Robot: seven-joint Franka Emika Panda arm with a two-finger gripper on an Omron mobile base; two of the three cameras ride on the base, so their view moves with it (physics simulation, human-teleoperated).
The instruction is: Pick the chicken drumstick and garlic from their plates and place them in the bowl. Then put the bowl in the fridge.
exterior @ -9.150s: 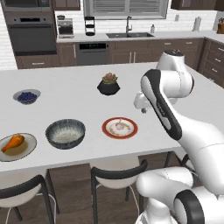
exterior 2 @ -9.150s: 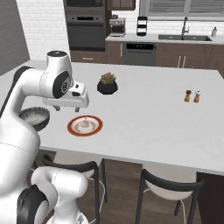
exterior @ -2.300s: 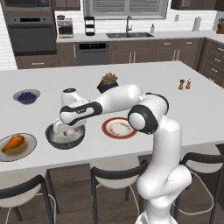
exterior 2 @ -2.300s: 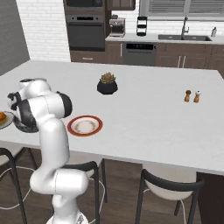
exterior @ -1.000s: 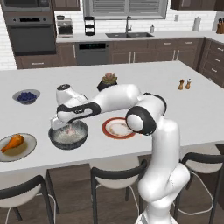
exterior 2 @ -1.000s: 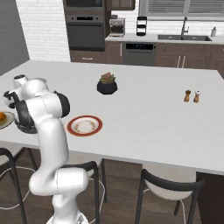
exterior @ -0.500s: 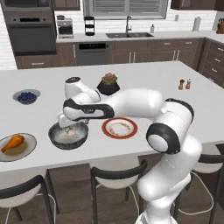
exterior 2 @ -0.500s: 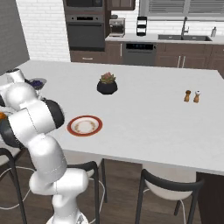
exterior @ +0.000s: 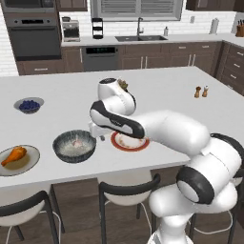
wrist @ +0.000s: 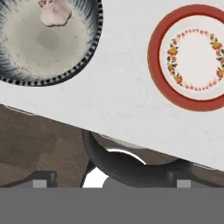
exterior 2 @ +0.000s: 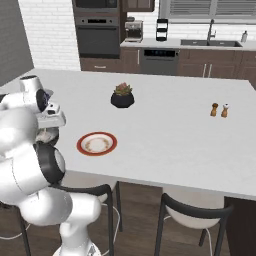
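Garlic [wrist: 54, 12] lies inside the bowl [exterior: 74, 146], near its wall. Your gripper [exterior: 97, 135] hangs between the bowl and the red-rimmed plate [exterior: 129, 142] — fingers apart, gripping nothing. Drumstick [exterior: 13, 155] rests on its beige plate [exterior: 19, 161] — well apart from the bowl.

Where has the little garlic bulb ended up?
The garlic lies inside the dark bowl, near its rim, left of the red-rimmed plate in the hand view.

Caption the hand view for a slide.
Garlic in the bowl, red-rimmed plate bare beside it on the white counter, chair back below.
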